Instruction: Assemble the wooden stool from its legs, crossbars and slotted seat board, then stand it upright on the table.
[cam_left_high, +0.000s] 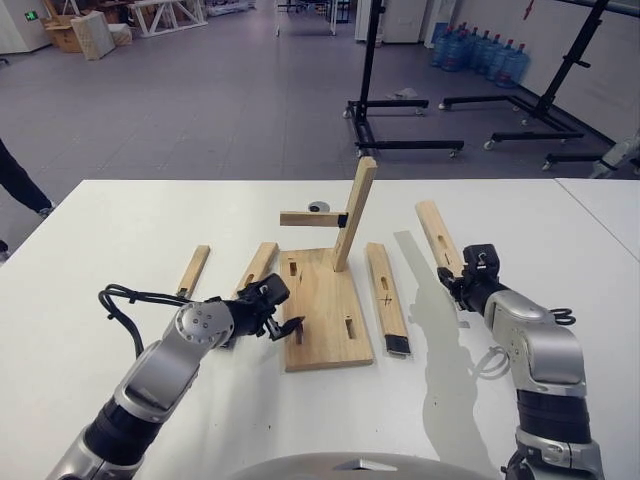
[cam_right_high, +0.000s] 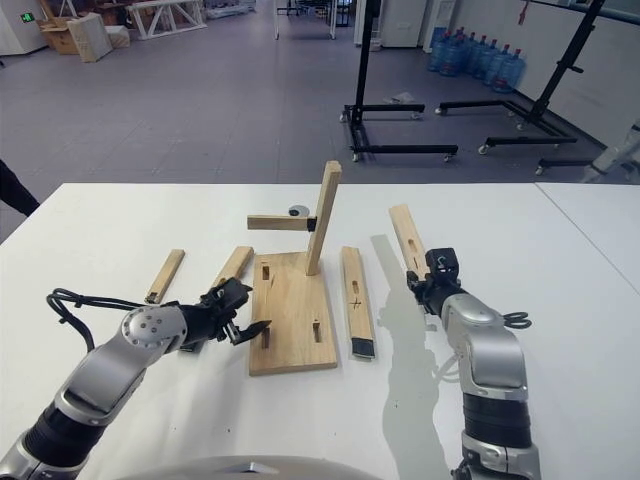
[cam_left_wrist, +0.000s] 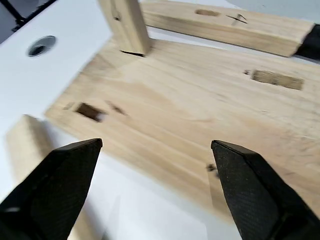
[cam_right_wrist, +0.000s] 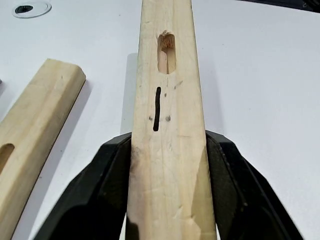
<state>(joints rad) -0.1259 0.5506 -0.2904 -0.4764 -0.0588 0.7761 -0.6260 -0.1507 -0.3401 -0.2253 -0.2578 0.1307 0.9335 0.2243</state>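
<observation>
The slotted seat board (cam_left_high: 325, 310) lies flat mid-table. One leg (cam_left_high: 355, 215) stands upright in its far slot, with a crossbar (cam_left_high: 312, 218) sticking out to the left. A second leg (cam_left_high: 386, 297) with a black end lies just right of the board. Farther right a third leg (cam_left_high: 437, 232) is held up off the table, and my right gripper (cam_left_high: 462, 282) is shut on its near end, fingers (cam_right_wrist: 112, 170) pressed against both sides. My left gripper (cam_left_high: 287, 328) hangs open at the board's near left edge, its fingers (cam_left_wrist: 55, 185) spread above the board (cam_left_wrist: 200, 100). A short crossbar and another leg lie left of the board.
A round grommet (cam_left_high: 318, 207) sits in the table behind the crossbar. A second table (cam_left_high: 605, 205) adjoins on the right. Black wheeled racks (cam_left_high: 400, 100) and water bottles (cam_left_high: 480, 50) stand on the floor beyond the far edge.
</observation>
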